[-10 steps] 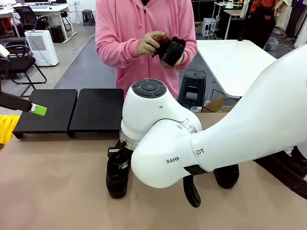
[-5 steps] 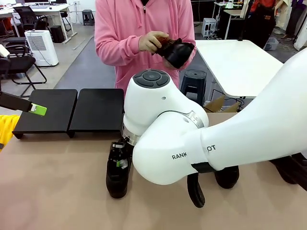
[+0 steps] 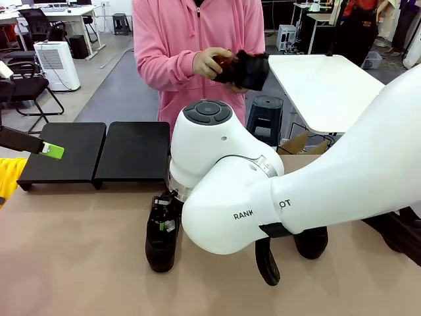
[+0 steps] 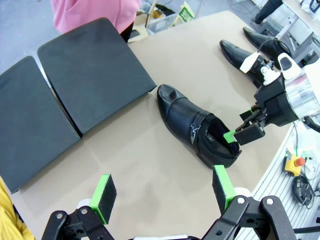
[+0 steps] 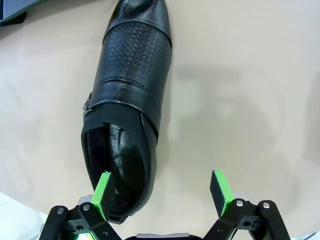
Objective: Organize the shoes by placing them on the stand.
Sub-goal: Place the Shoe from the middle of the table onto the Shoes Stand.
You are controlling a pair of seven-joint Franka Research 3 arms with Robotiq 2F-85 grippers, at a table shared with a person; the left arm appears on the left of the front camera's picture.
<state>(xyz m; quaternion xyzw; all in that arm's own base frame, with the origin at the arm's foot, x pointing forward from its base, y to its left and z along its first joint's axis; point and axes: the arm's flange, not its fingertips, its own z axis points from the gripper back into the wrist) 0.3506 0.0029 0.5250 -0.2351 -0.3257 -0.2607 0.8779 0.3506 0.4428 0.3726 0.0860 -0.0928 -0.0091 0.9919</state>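
One shoe (image 4: 192, 125) lies on the table (image 4: 150, 165), with the stand (image 4: 95, 75) at its ten o'clock. Two more shoes (image 4: 237, 51) lie at its three o'clock. We log the right gripper (image 5: 161, 192) with jaws apart, one pad (image 5: 102, 192) inside that shoe's opening; the left gripper (image 4: 162, 189) with jaws apart, empty. The person's hands (image 3: 209, 62) hold a fourth shoe (image 3: 248, 69).

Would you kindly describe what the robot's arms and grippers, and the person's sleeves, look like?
The right arm is glossy white with rounded joints, a dark grey round cap and black lettering. The left gripper and right gripper are black, with flat green pads on the fingers. The person wears long pink sleeves.
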